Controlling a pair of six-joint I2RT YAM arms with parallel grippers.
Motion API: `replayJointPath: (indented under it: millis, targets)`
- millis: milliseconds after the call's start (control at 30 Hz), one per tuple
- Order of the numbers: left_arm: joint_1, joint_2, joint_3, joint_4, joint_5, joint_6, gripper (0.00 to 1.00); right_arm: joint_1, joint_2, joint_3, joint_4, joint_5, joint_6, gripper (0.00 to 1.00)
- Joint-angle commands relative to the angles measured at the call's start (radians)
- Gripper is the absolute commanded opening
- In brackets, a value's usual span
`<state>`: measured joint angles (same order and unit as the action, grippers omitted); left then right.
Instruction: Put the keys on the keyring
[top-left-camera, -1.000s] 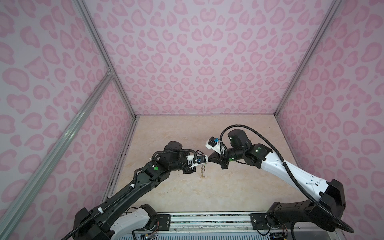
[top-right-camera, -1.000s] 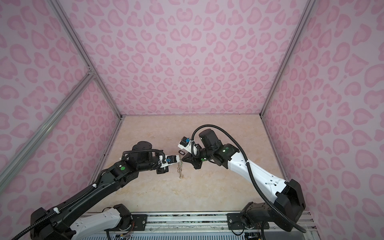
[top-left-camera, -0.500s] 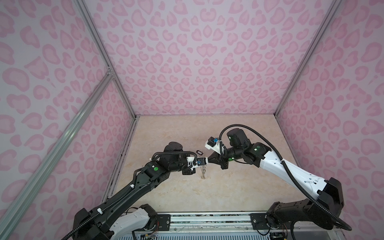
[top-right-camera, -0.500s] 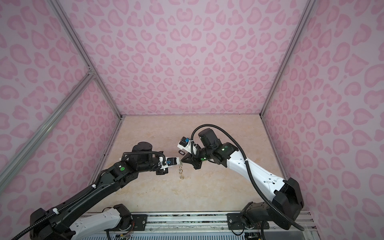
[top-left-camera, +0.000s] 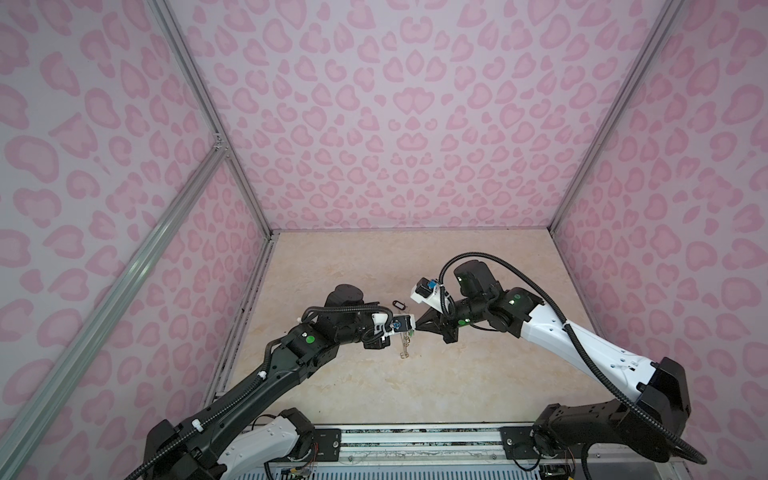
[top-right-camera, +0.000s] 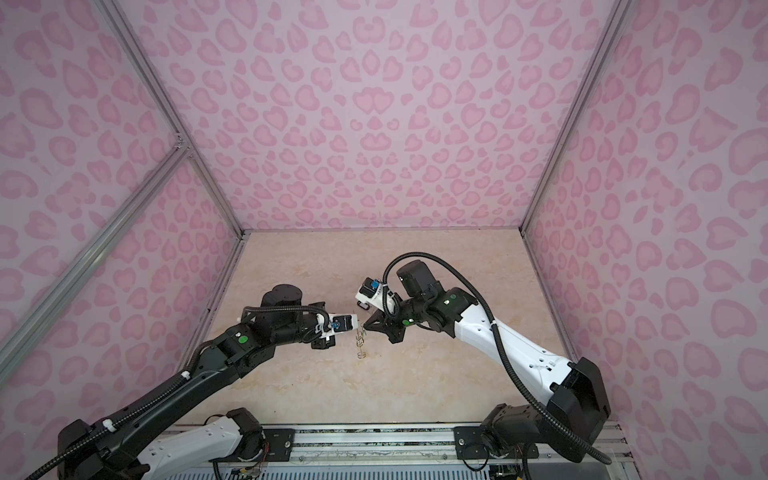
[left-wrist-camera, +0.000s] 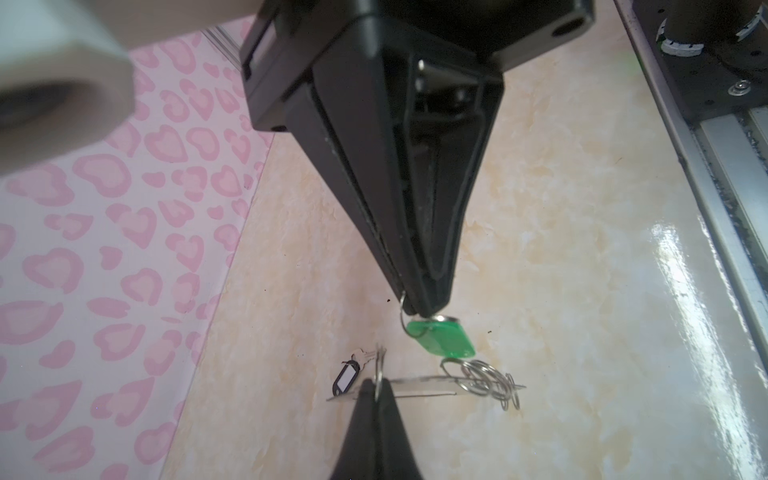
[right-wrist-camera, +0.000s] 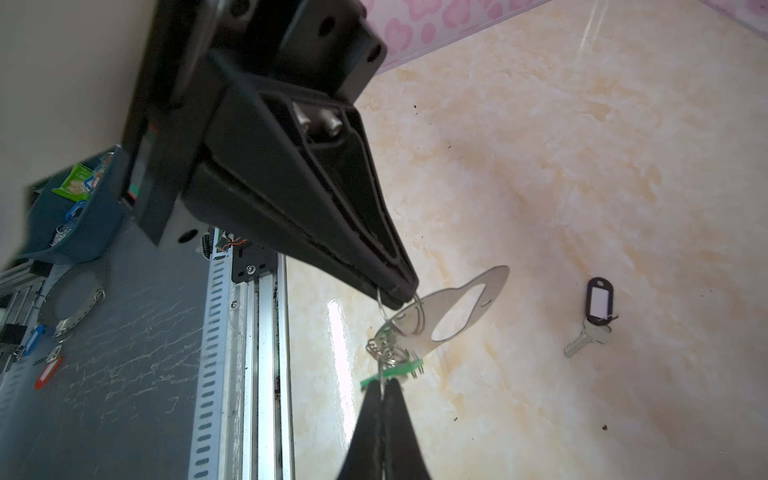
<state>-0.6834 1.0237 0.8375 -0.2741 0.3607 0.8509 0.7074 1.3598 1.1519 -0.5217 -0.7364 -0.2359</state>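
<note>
Metal: 2 keys (right-wrist-camera: 588, 336), 1 keyring (right-wrist-camera: 492, 277).

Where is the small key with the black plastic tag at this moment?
The small metal key with the black oblong plastic tag lies on the beige table, near the middle in a top view, just behind the left end effector.

green tag (left-wrist-camera: 442, 338), black tag (right-wrist-camera: 599, 300), grey keyring (right-wrist-camera: 478, 291), pink heart-print walls (top-left-camera: 395, 124)

A robot lab test cell: pink heart-print panels (top-left-camera: 395, 104) on aluminium posts (top-left-camera: 219, 145) box in a beige marble-look surface (top-left-camera: 374, 386), with a metal rail (top-left-camera: 415, 442) carrying both arm bases (top-left-camera: 266, 442) along its near edge
</note>
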Motion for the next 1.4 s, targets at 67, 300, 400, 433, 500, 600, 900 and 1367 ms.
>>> replayJointPath:
  millis: [67,300,400,433,500,600,900,1367]
  targets:
    - [0.000,-0.008,-0.006,0.055,0.083,0.049,0.03,0.002,-0.040,-0.032,0.015,0.102,-0.035,0.00]
    - [0.033,0.049,0.039,-0.008,0.314,0.028,0.03,0.003,-0.202,-0.179,0.201,0.238,-0.164,0.00]
    - [0.043,0.074,0.058,-0.022,0.376,0.005,0.03,0.001,-0.285,-0.285,0.347,0.266,-0.198,0.00]
    - [0.047,0.082,0.065,-0.026,0.395,0.000,0.03,0.003,-0.306,-0.311,0.383,0.267,-0.212,0.00]
    - [0.053,0.099,0.077,-0.036,0.429,-0.010,0.03,0.004,-0.346,-0.361,0.450,0.274,-0.230,0.00]
    - [0.054,0.131,0.099,-0.050,0.467,-0.022,0.03,0.006,-0.373,-0.397,0.487,0.290,-0.271,0.00]
    - [0.055,0.226,0.177,-0.114,0.521,-0.042,0.03,0.009,-0.369,-0.391,0.472,0.246,-0.402,0.00]
    - [0.054,0.268,0.210,-0.134,0.538,-0.056,0.03,0.035,-0.374,-0.365,0.351,0.224,-0.564,0.00]
